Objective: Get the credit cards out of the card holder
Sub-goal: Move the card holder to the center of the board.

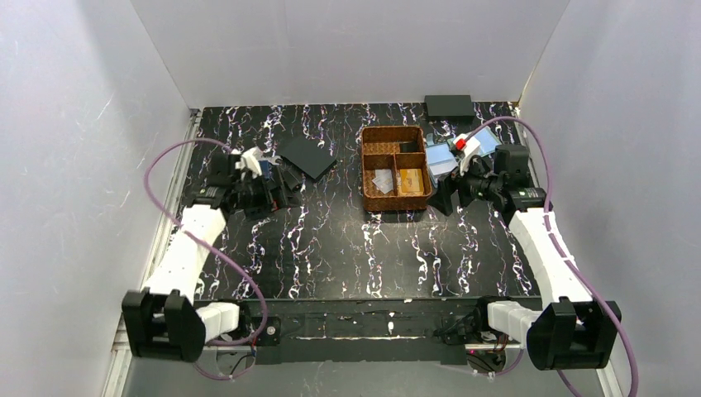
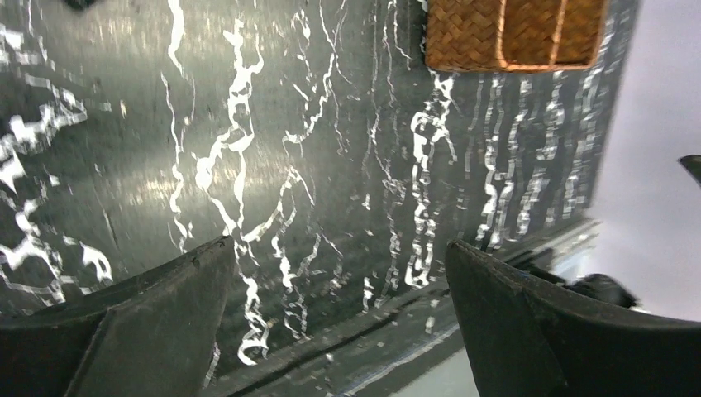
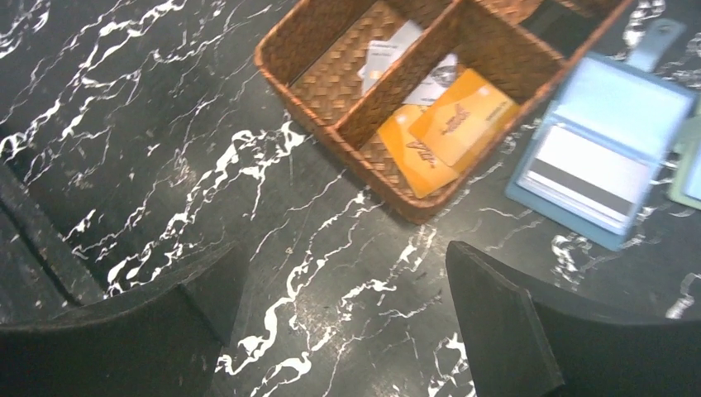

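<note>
Both spread wide, nothing gripped: left pincer (image 2: 339,248) over the black marbled surface (image 2: 124,165), right pincer (image 3: 345,248) near a woven brown basket (image 3: 331,78) with two orange-gold plastic cards (image 3: 463,120) inside.

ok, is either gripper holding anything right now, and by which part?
Nothing is held. The left gripper is open above the tabletop; the right gripper is open too, with only tabletop between its fingers.

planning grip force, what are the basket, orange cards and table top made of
Basket: woven cane or rattan, matte brown, weave visible. Orange cards: probably thin plastic, smooth. Table top: glossy black with white veins, marble or an imitation.
</note>
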{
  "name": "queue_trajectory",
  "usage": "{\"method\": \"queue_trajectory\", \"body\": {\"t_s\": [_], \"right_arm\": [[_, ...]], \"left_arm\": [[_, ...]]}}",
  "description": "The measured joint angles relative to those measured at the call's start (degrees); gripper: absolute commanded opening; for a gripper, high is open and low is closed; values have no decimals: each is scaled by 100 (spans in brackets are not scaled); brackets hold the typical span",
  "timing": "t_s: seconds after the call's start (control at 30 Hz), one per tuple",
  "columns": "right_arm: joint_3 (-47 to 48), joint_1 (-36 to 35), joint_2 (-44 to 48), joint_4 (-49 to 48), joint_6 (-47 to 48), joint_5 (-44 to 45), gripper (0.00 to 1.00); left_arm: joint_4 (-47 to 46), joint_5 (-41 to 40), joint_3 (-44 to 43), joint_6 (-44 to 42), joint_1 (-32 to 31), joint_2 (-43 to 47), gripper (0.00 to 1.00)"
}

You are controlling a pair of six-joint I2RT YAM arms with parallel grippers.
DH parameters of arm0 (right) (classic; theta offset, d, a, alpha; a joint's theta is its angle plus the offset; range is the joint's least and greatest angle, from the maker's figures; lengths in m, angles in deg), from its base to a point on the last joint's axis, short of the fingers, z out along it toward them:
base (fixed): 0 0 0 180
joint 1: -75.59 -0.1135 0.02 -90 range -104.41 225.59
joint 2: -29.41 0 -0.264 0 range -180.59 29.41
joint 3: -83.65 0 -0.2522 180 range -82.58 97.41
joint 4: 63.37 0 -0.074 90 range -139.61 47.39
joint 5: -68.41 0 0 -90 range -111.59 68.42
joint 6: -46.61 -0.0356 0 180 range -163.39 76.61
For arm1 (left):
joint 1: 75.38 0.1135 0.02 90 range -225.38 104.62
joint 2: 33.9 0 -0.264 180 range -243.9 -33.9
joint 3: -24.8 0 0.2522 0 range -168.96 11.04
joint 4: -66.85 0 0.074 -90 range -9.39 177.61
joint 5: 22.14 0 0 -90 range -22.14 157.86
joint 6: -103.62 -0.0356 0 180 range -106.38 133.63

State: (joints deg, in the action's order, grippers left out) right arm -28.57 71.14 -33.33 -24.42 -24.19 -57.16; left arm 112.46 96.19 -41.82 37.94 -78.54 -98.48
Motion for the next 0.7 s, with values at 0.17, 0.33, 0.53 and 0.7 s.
{"method": "queue_trajectory", "body": {"t_s": [0.17, 0.33, 0.53, 0.7], "right_arm": [[-461, 7, -138, -245, 208, -527, 98], [-756, 37, -238, -308, 260, -887, 98], [-789, 37, -186, -363, 317, -1025, 98], [-850, 37, 24, -428, 330, -1038, 98]], "left_arm": [[116, -660, -876, -688, -496, -1141, 98], [138, -1303, -1521, -1303, -627, -2221, 97], [94, -2092, -2087, -1825, -737, -3571, 93], [94, -2457, -2345, -2090, -745, -4022, 86]]}}
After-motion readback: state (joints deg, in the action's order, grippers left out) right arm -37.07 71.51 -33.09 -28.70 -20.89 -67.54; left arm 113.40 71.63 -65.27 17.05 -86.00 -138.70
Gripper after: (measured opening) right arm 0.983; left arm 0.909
